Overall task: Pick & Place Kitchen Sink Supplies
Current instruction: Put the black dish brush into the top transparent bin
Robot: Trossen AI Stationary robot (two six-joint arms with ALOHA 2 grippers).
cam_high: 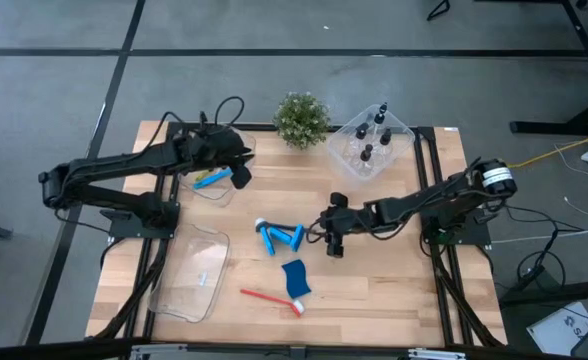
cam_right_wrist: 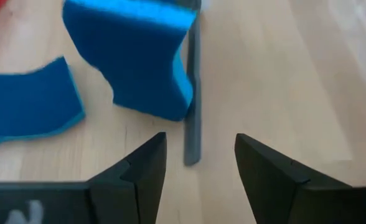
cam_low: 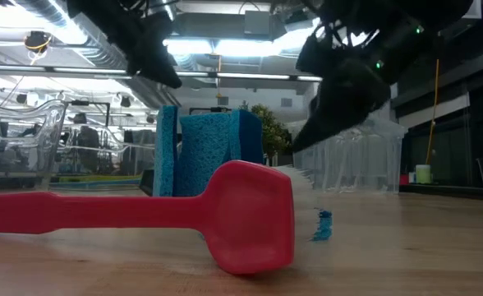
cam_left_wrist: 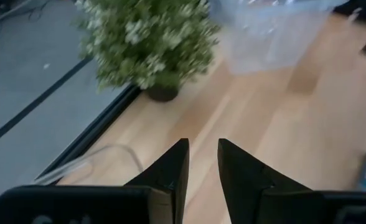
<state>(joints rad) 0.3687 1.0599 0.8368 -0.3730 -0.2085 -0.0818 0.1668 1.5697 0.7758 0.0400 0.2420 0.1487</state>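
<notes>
My right gripper (cam_right_wrist: pixel 198 149) (cam_high: pixel 332 243) is open and hangs over the middle of the table. Its fingers stand on either side of the free end of a grey brush handle (cam_right_wrist: pixel 192 134) without touching it. A thick blue sponge piece (cam_right_wrist: pixel 136 59) (cam_high: pixel 296 236) stands beside that handle, and a thinner one (cam_right_wrist: pixel 27 109) stands beside it. Another blue sponge (cam_high: pixel 295 278) (cam_low: pixel 209 152) and a red brush (cam_high: pixel 271 298) (cam_low: pixel 250 218) lie nearer the near edge. My left gripper (cam_left_wrist: pixel 203 152) (cam_high: pixel 240 172) is narrowly open and empty, pointing toward the potted plant (cam_left_wrist: pixel 149 40).
A clear bin (cam_high: pixel 404 135) at the far right holds black-capped bottles (cam_high: pixel 366 153). A second clear bin (cam_high: pixel 219 192) beside my left gripper holds a blue brush (cam_high: pixel 211 179). A third clear bin (cam_high: pixel 179 290) sits at the near left. The plant (cam_high: pixel 301 118) stands at the far edge.
</notes>
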